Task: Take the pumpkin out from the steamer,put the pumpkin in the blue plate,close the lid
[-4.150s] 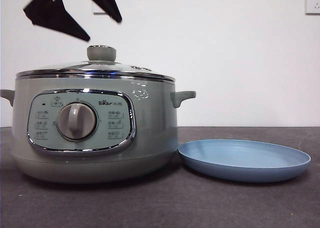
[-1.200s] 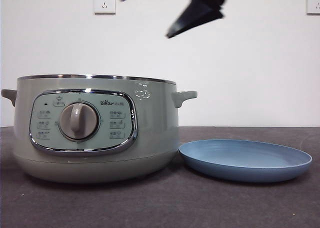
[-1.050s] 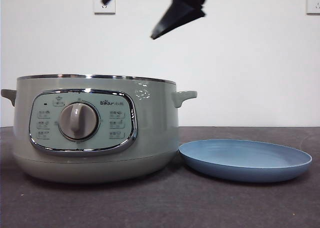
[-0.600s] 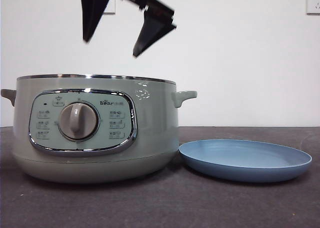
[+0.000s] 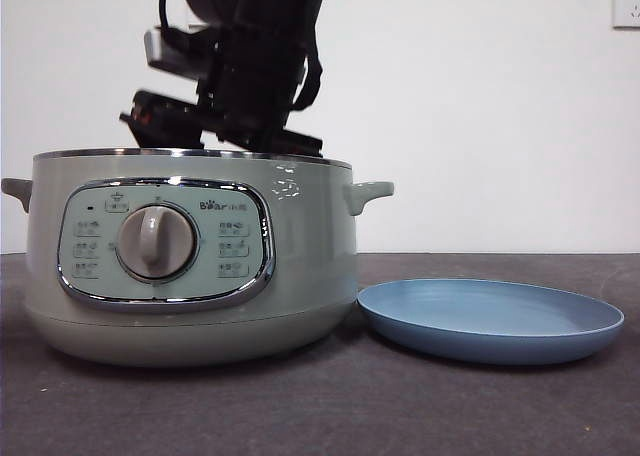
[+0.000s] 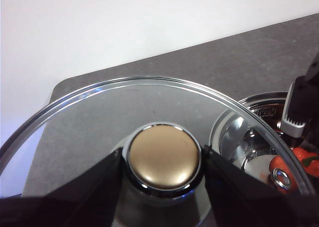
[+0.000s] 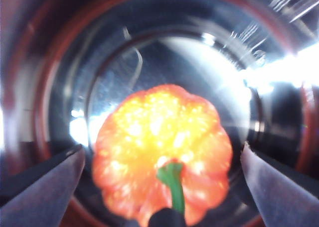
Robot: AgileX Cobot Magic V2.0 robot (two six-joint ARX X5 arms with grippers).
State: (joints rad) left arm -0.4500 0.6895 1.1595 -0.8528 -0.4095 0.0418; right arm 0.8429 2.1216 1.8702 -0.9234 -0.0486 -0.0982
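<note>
Round chrome-rimmed glass lid [image 6: 99, 122] off, gripped by knob in left tool [image 6: 162, 162]; small orange-red toy pumpkin [image 7: 162, 152] inside pale-green round steamer [image 5: 190, 256], right tool [image 7: 159, 187] open astride it; light-blue shallow plate [image 5: 490, 321] empty; transfer, closing pending.

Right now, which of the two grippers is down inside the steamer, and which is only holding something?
The right gripper is inside the steamer, open around the pumpkin. The left gripper is clamped on the lid knob, held away from the pot.
</note>
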